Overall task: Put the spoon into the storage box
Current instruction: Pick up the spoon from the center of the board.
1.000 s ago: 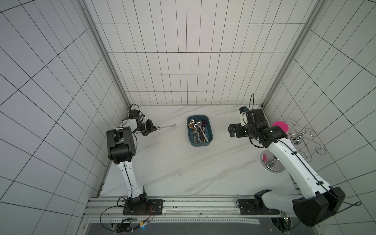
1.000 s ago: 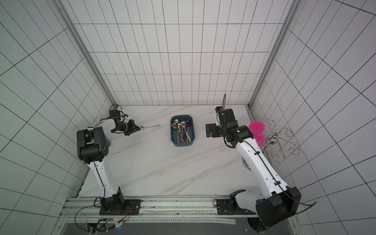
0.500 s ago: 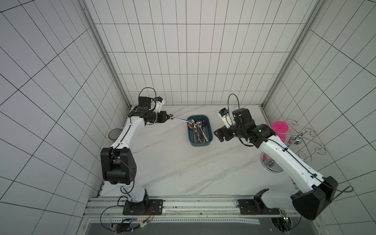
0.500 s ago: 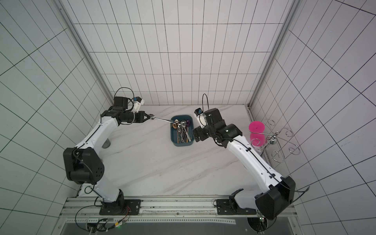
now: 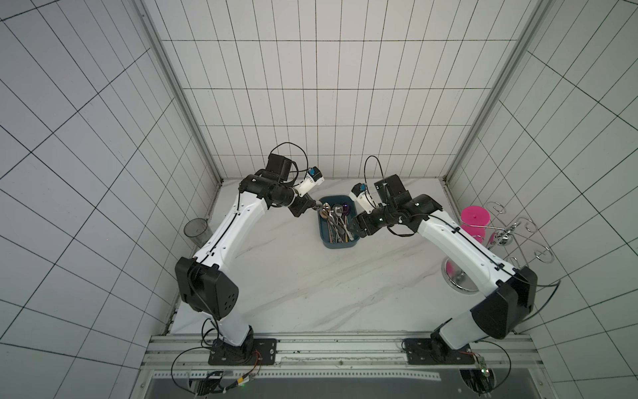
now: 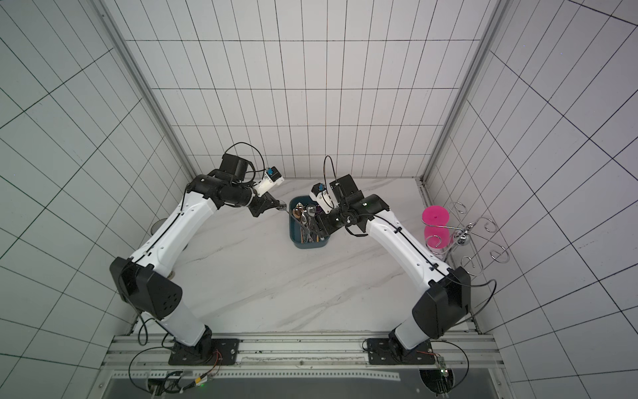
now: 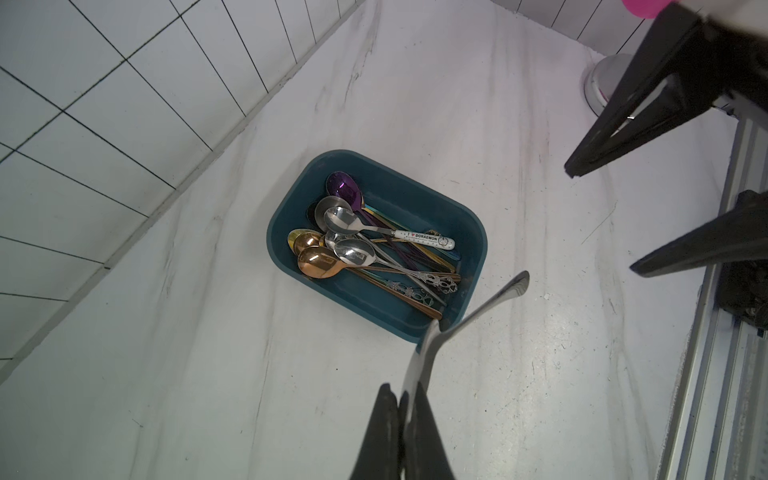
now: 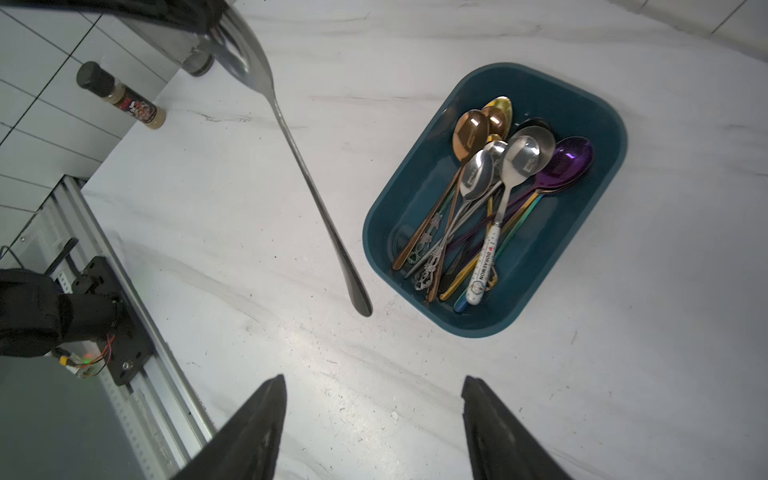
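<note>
Both arms have swung inward to the storage box (image 5: 340, 244) | left arm reaches right, left claw (image 7: 397, 399) pinched tight on spoon (image 7: 478, 313) bowl, handle hovering at box's left rim | right claw (image 8: 372, 380) jaws apart, empty, over box's right rim

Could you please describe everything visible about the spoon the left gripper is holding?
The silver spoon is plain polished metal, with an oval bowl and a long slim handle that widens at its rounded tip. The left gripper is shut on its bowl end, holding it in the air beside the storage box, handle outward; nothing else touches it.
</note>
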### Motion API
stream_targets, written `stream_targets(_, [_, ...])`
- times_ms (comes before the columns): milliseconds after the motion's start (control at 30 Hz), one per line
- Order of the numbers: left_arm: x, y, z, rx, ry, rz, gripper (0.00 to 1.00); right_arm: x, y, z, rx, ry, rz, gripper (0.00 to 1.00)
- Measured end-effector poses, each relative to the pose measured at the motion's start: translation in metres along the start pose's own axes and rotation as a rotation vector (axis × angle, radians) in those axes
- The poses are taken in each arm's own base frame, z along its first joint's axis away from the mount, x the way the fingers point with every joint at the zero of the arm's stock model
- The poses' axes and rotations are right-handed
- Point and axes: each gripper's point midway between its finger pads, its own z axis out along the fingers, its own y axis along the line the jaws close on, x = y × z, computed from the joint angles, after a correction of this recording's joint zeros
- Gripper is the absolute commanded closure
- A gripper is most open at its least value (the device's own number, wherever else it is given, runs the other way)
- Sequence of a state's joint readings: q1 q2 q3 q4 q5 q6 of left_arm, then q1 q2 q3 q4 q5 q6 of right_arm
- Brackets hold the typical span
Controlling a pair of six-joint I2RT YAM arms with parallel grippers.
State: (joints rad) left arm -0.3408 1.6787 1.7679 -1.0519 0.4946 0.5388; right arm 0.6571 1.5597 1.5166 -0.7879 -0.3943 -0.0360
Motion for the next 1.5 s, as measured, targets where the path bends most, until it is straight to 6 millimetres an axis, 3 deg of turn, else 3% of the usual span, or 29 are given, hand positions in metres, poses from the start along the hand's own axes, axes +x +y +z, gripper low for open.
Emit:
stream_targets(267, [-0.001, -0.015, 0.002, 0.059, -0.005, 0.091, 1.00, 0.002, 0.024, 0.014, -0.174, 0.027, 0.082, 0.55])
stream_targets(633, [-0.012, -0.043, -0.003, 0.141, -0.049, 0.211, 1.00, 0.002, 0.033, 0.027, -0.263, 0.052, 0.136, 0.63])
stream_targets(733, [-0.015, -0.050, -0.006, 0.154, -0.065, 0.231, 1.00, 0.002, 0.035, 0.027, -0.277, 0.052, 0.140, 0.73])
stream_targets(833, [-0.017, -0.051, -0.007, 0.158, -0.073, 0.241, 1.00, 0.000, 0.039, 0.028, -0.298, 0.045, 0.136, 0.98])
stream_targets(933, [-0.017, -0.048, -0.007, 0.145, -0.074, 0.247, 1.00, -0.002, 0.047, 0.027, -0.335, 0.039, 0.110, 1.00])
stream_targets(1033, [-0.018, -0.045, -0.007, 0.131, -0.074, 0.244, 0.57, -0.002, 0.051, 0.027, -0.352, 0.037, 0.094, 1.00])
stream_targets(1067, [-0.020, -0.044, -0.006, 0.123, -0.079, 0.238, 0.50, -0.002, 0.052, 0.027, -0.355, 0.035, 0.095, 1.00])
stream_targets(1200, [-0.020, -0.038, -0.012, 0.061, -0.080, 0.208, 0.37, -0.005, 0.040, 0.028, -0.329, 0.028, 0.142, 1.00])
stream_targets(1333, [-0.025, -0.026, -0.033, -0.035, -0.117, 0.150, 0.28, -0.010, 0.012, 0.033, -0.292, -0.018, 0.246, 1.00])
stream_targets(1433, [-0.023, -0.004, -0.057, -0.122, -0.178, 0.036, 0.21, -0.010, -0.009, 0.048, -0.257, -0.018, 0.331, 1.00])
stream_targets(1500, [-0.016, 0.017, -0.072, -0.181, -0.226, -0.066, 0.10, -0.008, -0.020, 0.061, -0.236, -0.008, 0.375, 1.00])
